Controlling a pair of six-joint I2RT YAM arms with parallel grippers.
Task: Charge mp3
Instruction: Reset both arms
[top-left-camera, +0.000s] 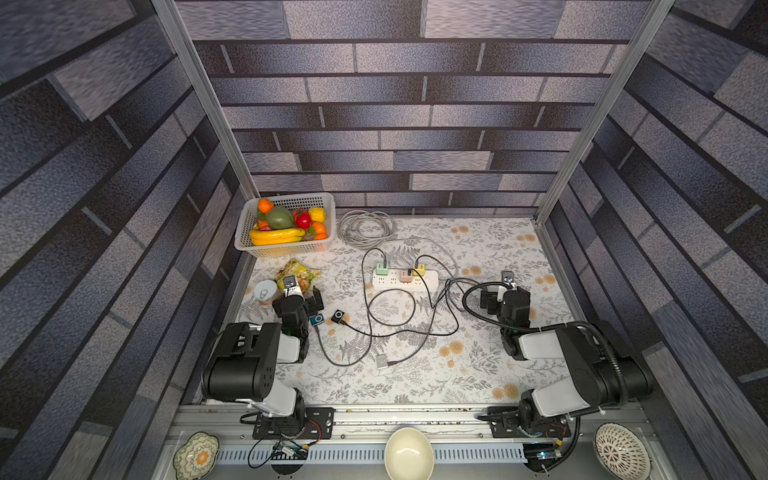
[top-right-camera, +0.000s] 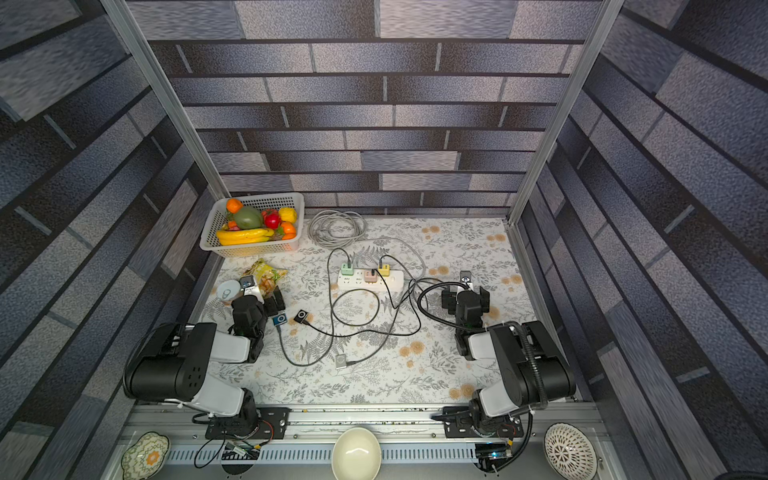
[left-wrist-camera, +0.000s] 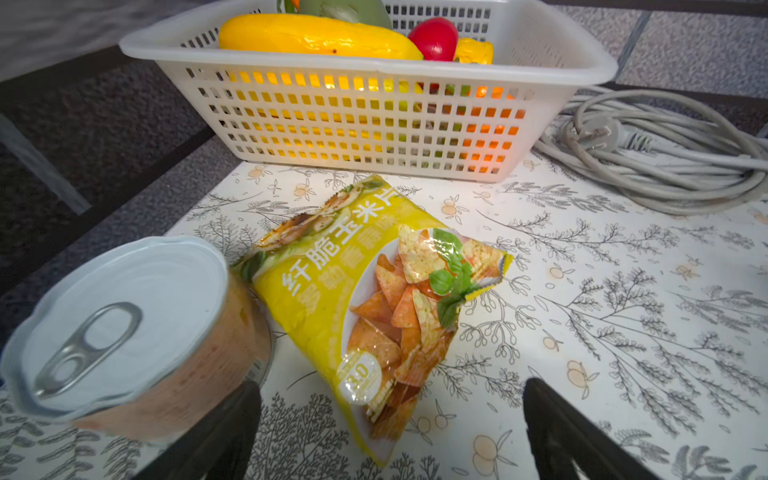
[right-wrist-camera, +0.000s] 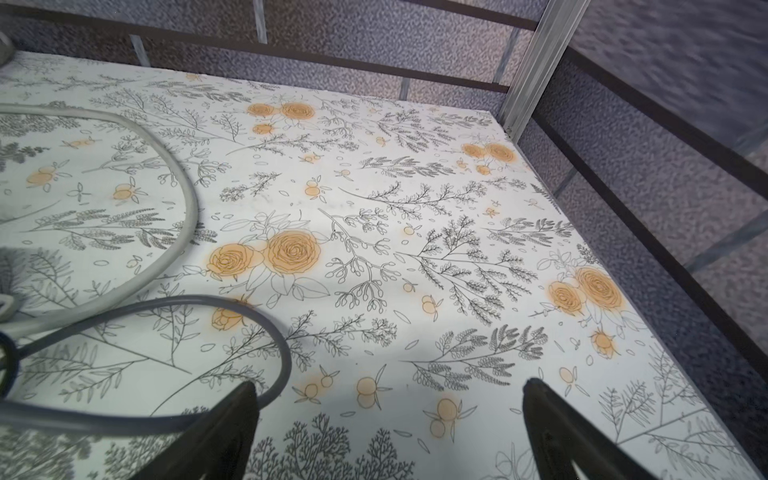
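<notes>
Three small mp3 players lie on the flowered table in both top views: a blue one (top-left-camera: 317, 319), a black one (top-left-camera: 338, 316) and a silver one (top-left-camera: 382, 360). A dark cable end meets each, and the tangle of cables (top-left-camera: 415, 328) runs back to the white power strip (top-left-camera: 405, 280), which holds green, pink and yellow chargers. My left gripper (top-left-camera: 300, 296) (left-wrist-camera: 390, 384) is open just behind the blue player, facing a chips bag (left-wrist-camera: 374, 299). My right gripper (top-left-camera: 507, 293) (right-wrist-camera: 390, 384) is open over bare cloth, right of the strip. No wrist view shows a player.
A white basket (top-left-camera: 286, 245) of fruit stands at the back left, with a coiled grey cord (top-left-camera: 365, 228) beside it. A can (left-wrist-camera: 124, 324) sits close to my left gripper's finger. A grey hose (right-wrist-camera: 232, 307) loops near my right gripper. Bowls (top-left-camera: 409, 453) line the front rail.
</notes>
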